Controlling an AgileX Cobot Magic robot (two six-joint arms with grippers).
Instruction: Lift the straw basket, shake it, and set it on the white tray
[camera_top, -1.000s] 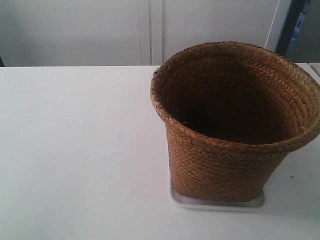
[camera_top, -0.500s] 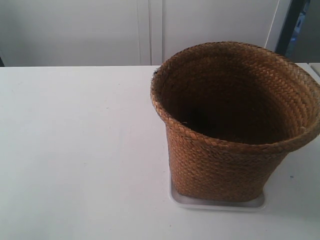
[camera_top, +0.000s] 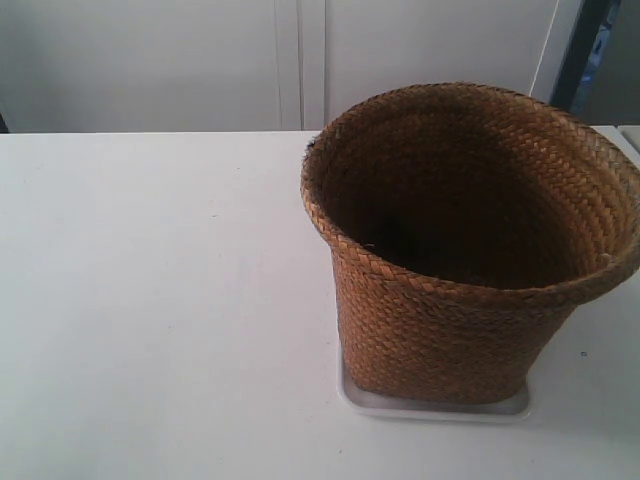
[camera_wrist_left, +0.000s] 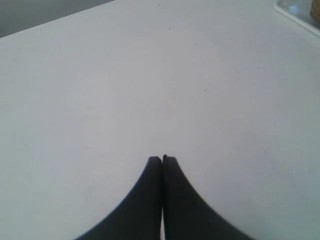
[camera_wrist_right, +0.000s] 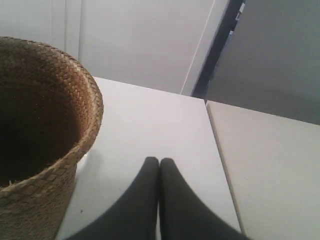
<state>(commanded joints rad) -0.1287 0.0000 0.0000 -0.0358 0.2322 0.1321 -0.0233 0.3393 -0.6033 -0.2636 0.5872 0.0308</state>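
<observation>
- Exterior view, 9 o'clock side: the table (camera_top: 150, 300) is bare white here, and no arm shows in this view.
- Left hand (camera_wrist_left: 162, 159): closed, the two fingers pressed together with nothing between them. It hangs over bare table. A corner of the white tray (camera_wrist_left: 295, 12) sits at the edge of its view, well apart from the fingertips.
- Straw basket (camera_top: 470, 250): toward 3–4 o'clock from the centre of the exterior view, with its base down on the white tray (camera_top: 440, 408). Only a thin strip of tray rim shows, at the basket's 6 o'clock. The flared rim overhangs the tray on all visible sides.
- Orientation: the basket is upright with its mouth opening upward, and the inside looks dark and empty. The long axis runs base to rim, near vertical. The rim looks skewed toward 3 o'clock, though whether that is a true lean or the weave's shape I cannot tell.
- Right hand (camera_wrist_right: 159, 160): closed, fingers together and empty. It is near the straw basket (camera_wrist_right: 45, 125) but clear of the rim, with no contact.
- Progress (judgement): the placing step reads as done, since the basket is seated on the tray and both hands are off it. The lift and shake cannot be verified from these frames.
- Remaining (judgement): nothing obvious, at most a check that the base sits fully inside the tray's rim. The far edge is hidden by the basket.
</observation>
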